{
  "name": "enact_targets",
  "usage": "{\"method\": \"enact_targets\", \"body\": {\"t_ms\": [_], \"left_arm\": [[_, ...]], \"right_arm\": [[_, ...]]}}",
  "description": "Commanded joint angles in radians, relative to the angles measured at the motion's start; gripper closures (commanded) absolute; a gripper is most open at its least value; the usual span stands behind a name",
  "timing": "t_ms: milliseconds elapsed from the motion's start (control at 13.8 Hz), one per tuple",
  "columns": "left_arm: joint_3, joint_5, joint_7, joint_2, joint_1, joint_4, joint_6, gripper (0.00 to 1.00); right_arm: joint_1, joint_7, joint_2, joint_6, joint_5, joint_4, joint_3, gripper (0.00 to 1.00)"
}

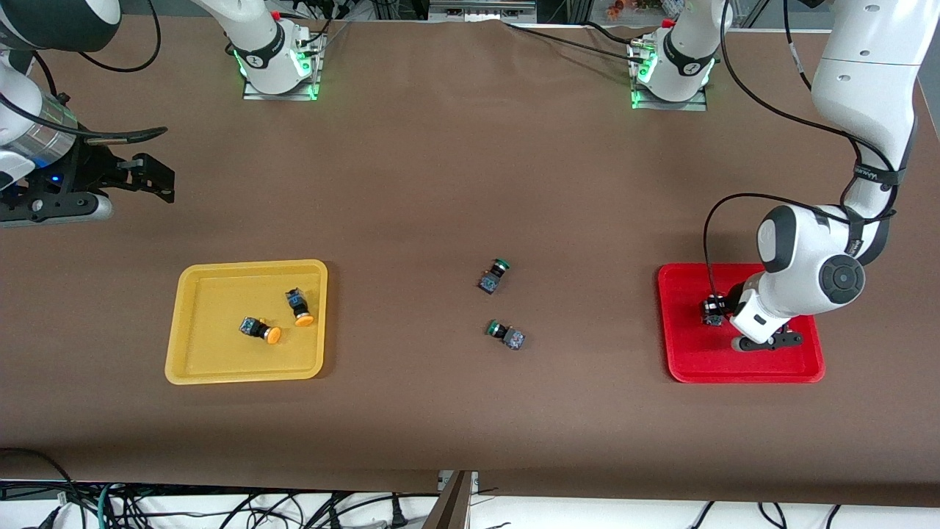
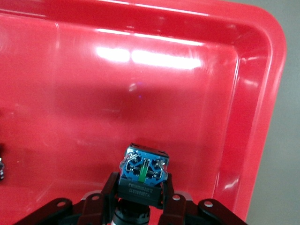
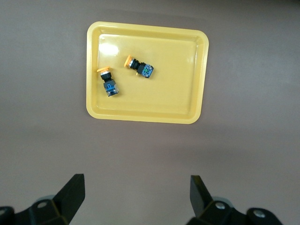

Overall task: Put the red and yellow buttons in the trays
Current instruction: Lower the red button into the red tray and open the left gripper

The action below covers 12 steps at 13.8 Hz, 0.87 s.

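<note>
Over the red tray [image 1: 690, 364] my left gripper [image 1: 714, 310] is shut on a button [image 2: 143, 168] with a black barrel and a blue-grey square base; its cap is hidden. It hangs just above the red tray's floor [image 2: 93, 108]. A dark piece [image 2: 1, 166] shows at the edge of the left wrist view, mostly cut off. Two yellow-capped buttons [image 1: 299, 307] [image 1: 260, 330] lie on their sides in the yellow tray [image 1: 213, 367]. My right gripper [image 1: 158, 182] waits open and empty at the right arm's end of the table, and its view holds the yellow tray [image 3: 187, 108].
Two green-capped buttons [image 1: 494, 276] [image 1: 506, 334] lie on the brown table between the two trays. The arms' bases [image 1: 275, 55] [image 1: 672, 66] stand along the table's edge farthest from the front camera.
</note>
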Motion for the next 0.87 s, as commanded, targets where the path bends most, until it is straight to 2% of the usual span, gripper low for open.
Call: {"method": "enact_targets", "body": {"t_ms": [0,72,217,361,578,795], "left_arm": [[0.001,-0.003,-0.019,-0.013,-0.001,-0.035,0.039,0.76],[0.001,-0.003,-0.02,-0.011,-0.001,-0.032,0.039,0.58],[0.0,-0.003,-0.022,-0.018,-0.003,-0.016,0.028,0.0],[-0.002,0.0,-0.02,-0.036,-0.004,0.03,-0.025,0.0],[-0.001,0.009,-0.02,-0.038,-0.035,0.228,-0.293,0.0],[0.003,0.012,-0.019,-0.036,-0.066,0.368,-0.431,0.0]], "right_arm": [[0.005,-0.011,0.026,-0.024,-0.01,0.033,0.002,0.0],[0.005,-0.014,0.031,-0.027,-0.007,0.031,0.002,0.01],[0.009,-0.01,0.031,-0.021,-0.002,0.033,0.003,0.0],[0.011,0.007,0.031,-0.009,0.001,0.033,0.005,0.01],[0.021,0.009,0.045,0.004,0.007,0.033,0.006,0.0],[0.021,0.009,0.043,0.004,0.045,0.033,0.007,0.01]]}}
